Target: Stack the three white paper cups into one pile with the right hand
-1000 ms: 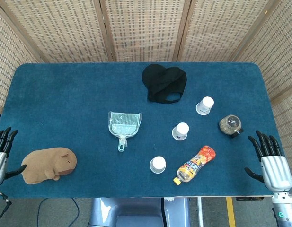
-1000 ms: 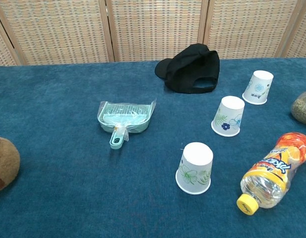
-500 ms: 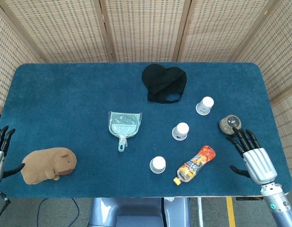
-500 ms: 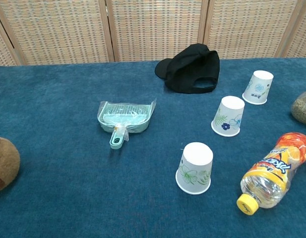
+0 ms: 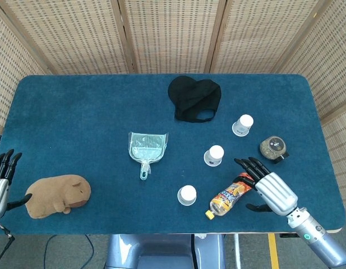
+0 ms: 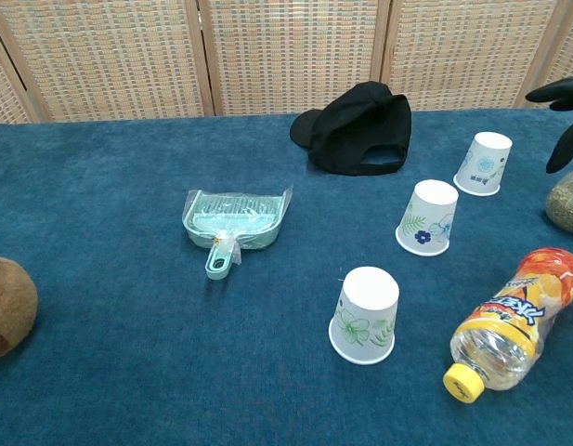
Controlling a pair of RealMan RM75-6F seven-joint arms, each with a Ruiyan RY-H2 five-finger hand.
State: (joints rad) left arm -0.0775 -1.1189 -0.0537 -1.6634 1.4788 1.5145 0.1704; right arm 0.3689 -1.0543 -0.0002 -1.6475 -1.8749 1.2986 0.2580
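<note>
- Separately, three white paper cups stand upside down on the blue table (image 5: 77, 106): the near cup (image 5: 187, 195), the middle cup (image 5: 214, 155) and the far cup (image 5: 243, 125), well apart.
- The right hand (image 5: 267, 185) hovers over the lying orange bottle (image 5: 231, 195), fingers spread, holding nothing.
- The left hand (image 5: 0, 182), fingers apart and empty, sits at the table's edge beside the plush capybara (image 5: 56, 195).

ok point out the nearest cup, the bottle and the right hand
nearest cup (image 6: 365, 316), chest view, on its side wall
bottle (image 6: 514, 321), chest view, on its label
right hand (image 5: 273, 191), head view, on the back of the hand
</note>
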